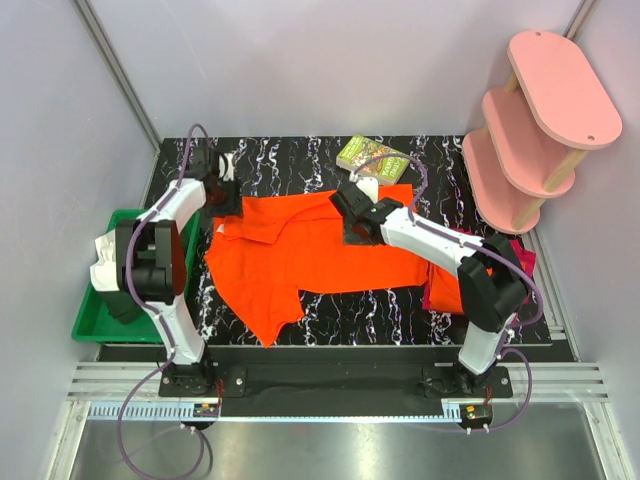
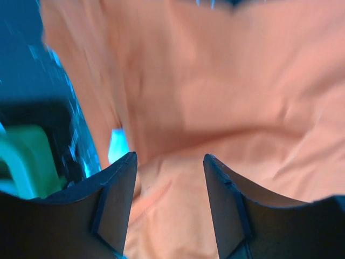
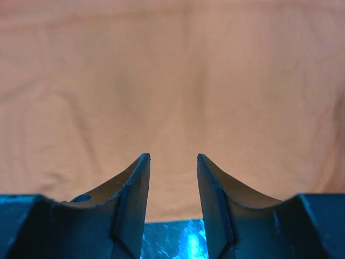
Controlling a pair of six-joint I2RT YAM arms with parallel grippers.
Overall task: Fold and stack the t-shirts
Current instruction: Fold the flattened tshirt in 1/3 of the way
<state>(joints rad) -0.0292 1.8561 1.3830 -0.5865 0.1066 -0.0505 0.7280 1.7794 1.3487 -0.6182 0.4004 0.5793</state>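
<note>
Bin left of orange t-shirt

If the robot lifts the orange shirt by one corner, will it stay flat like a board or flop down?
Probably flop: the orange t-shirt lies creased and partly folded over, so it looks soft. It seems thin and flat on the table, so likely light. Pushed, it would probably bunch up rather than slide.

White-black arms, purple cables
</note>
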